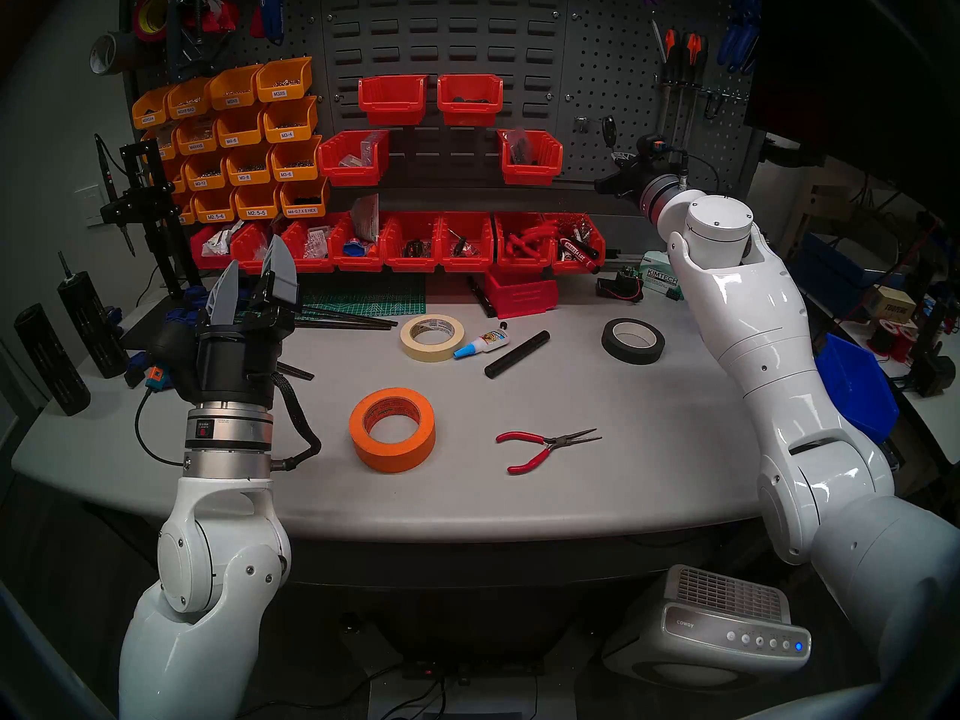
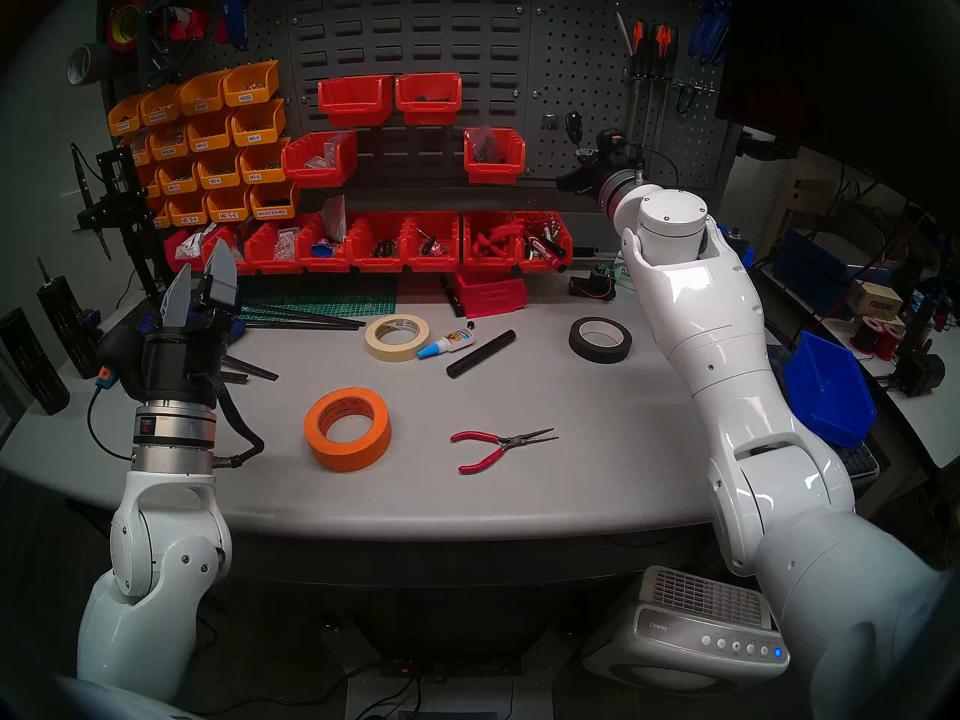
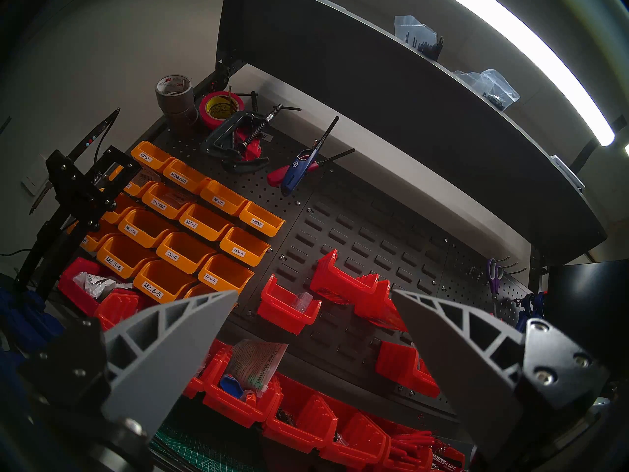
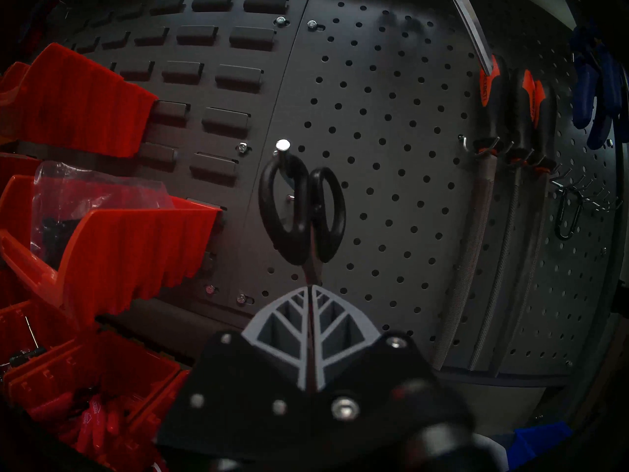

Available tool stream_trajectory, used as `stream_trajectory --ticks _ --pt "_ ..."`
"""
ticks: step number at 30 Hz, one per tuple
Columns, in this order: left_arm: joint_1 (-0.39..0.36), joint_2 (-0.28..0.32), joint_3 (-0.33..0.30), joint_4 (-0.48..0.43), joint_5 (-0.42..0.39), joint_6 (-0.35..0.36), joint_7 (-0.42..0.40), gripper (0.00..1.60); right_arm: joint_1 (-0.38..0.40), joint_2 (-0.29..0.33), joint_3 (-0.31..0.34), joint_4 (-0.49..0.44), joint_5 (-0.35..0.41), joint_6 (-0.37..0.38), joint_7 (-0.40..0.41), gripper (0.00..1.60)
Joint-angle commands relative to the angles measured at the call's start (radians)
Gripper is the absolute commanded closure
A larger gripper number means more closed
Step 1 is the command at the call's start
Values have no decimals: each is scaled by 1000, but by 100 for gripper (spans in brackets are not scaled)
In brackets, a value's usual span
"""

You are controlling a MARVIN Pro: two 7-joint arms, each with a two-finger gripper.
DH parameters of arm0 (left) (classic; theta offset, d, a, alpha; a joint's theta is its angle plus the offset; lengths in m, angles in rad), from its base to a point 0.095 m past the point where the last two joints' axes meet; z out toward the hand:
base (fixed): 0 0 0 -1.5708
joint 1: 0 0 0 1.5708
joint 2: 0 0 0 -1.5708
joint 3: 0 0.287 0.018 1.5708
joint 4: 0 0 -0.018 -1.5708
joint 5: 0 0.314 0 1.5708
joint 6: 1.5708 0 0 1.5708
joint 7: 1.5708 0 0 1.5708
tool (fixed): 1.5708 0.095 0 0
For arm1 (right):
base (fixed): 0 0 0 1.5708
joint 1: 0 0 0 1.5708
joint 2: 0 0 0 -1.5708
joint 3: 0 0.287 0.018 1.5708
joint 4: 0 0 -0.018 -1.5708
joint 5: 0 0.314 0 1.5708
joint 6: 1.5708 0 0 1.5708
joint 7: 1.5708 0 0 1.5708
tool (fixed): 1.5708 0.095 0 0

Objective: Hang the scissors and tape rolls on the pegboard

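Yellow bins [image 3: 183, 250] carry labels: M3X5X4, M3X8 BAD, M4X4X6, M3X8, M3X6, M4-6, M3-12, M3-8, M3-4, M3-6, M2.5-6, M2.5-5. Grey tape core [image 3: 173, 86]: 3M. Tissue box [image 1: 662, 276]: KIMTECH. Air purifier [image 1: 727, 620]: coway. Marker [image 1: 576, 250]: MARKS-A-LOT.

Scissors [image 4: 301, 216] loop around pegboard [image 4: 391, 154] hook [image 4: 283, 147]

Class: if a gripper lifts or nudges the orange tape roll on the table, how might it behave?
The orange tape roll lies flat on its side face, so a nudge would probably slide it rather than roll it. Its thick wound wall suggests it is stiff. Set on edge, it would likely roll.
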Motion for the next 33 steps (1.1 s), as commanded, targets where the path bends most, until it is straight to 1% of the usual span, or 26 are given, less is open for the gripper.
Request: stream_trajectory --ticks 1,11,13,14,16,17,18,19,20,21,22,23,24,26,27,29,31,33 --pt "-10 -2 -2 -28 -1 -9 -3 0 87 -12 -1 -3 -10 -26 8 160" --pt "-10 -2 -2 -29 -1 -9 -3 0 99 -15 -7 10 -18 1 36 160" --pt "-10 -2 -2 -29 -1 -9 -3 0 95 -16 -4 11 -19 3 38 148" --pt "-10 -2 -2 -29 -1 -9 -3 0 92 -15 -3 12 -19 3 39 129" --pt "-9 -2 -2 -29 -1 -9 -3 0 87 -15 2 10 -18 6 43 120" --pt "-9 -2 -2 -29 -1 -9 -3 0 85 -14 3 9 -17 7 44 114" --pt "-9 -2 -2 -29 -1 -9 -3 0 83 -13 4 5 -17 8 46 101" --pt "-9 -2 -2 -29 -1 -9 -3 0 79 -12 6 2 -16 10 47 98" --pt "-9 -2 -2 -29 -1 -9 -3 0 77 -12 9 0 -14 13 49 88" --pt "-9 -2 -2 -29 -1 -9 -3 0 75 -11 10 -2 -15 13 50 83" --pt "-9 -2 -2 -30 -1 -9 -3 0 72 -8 9 -6 -17 16 52 50" --pt "-9 -2 -2 -30 -1 -9 -3 0 69 -7 11 -11 -17 18 52 41" --pt "-9 -2 -2 -30 -1 -9 -3 0 59 -5 14 -22 -16 20 54 48" --pt "-9 -2 -2 -30 -1 -10 -3 0 46 0 18 -41 -14 24 55 42" --pt "-9 -2 -2 -30 -1 -10 -3 0 38 3 20 -53 -13 27 56 32" --pt "-9 -2 -2 -30 -1 -9 -3 0 16 10 25 -87 -7 30 62 30" --pt "-9 -2 -2 -29 -1 -9 -3 0 2 14 26 -106 -5 27 70 33" --pt "-10 -2 -2 -29 -1 -9 -3 0 -18 22 26 -137 -6 30 72 33"
